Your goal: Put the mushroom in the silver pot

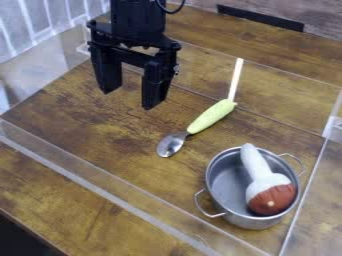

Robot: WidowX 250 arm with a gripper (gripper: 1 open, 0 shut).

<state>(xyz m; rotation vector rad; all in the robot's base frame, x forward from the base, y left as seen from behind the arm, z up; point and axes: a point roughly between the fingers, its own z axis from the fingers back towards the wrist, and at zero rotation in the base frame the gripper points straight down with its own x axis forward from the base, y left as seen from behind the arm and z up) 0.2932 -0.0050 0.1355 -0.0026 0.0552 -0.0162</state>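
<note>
The mushroom [262, 183], white stem and reddish-brown cap, lies inside the silver pot [222, 192] at the lower right of the table. My gripper [131, 88] hangs at the upper left, well away from the pot, pointing down. Its two black fingers stand apart with nothing between them, so it is open.
A small metal spoon with a yellow-green handle [218, 108] lies in the middle. Clear plastic walls [80, 160] border the wooden table [80, 115] at the front, left and right.
</note>
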